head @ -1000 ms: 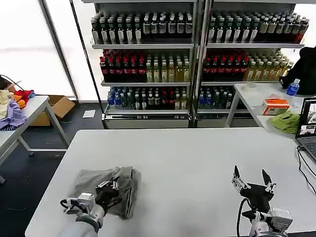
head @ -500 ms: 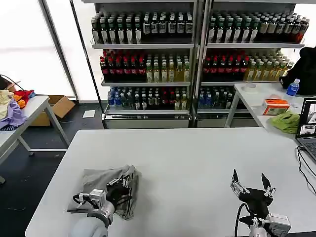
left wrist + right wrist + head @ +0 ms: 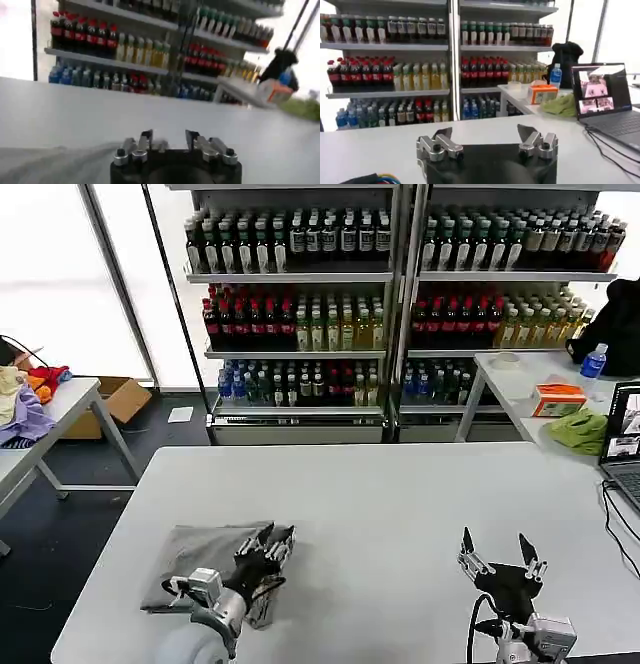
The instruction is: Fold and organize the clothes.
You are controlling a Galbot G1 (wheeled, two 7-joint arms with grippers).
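Note:
A light grey shirt (image 3: 198,562) lies folded into a rough rectangle on the white table (image 3: 400,494), near its front left corner. My left gripper (image 3: 275,540) hovers over the shirt's right edge, open, with nothing between its fingers. In the left wrist view the gripper (image 3: 169,138) points across bare tabletop and the grey cloth (image 3: 45,162) lies beside and below it. My right gripper (image 3: 495,552) stands open above the front right of the table, well apart from the shirt. The right wrist view shows that gripper (image 3: 484,134) holding nothing.
A laptop (image 3: 625,436) and its cables (image 3: 618,519) sit at the table's right edge. A side table at the right holds a lime-green cloth (image 3: 580,430), an orange box (image 3: 558,399) and a water bottle (image 3: 593,362). Coloured fabrics (image 3: 25,409) lie on a left table. Bottle shelves (image 3: 300,314) stand behind.
My left gripper moved right across the shirt to its right edge and now stands open. The shirt lies flatter. The right gripper drifted slightly left and toward the front edge.

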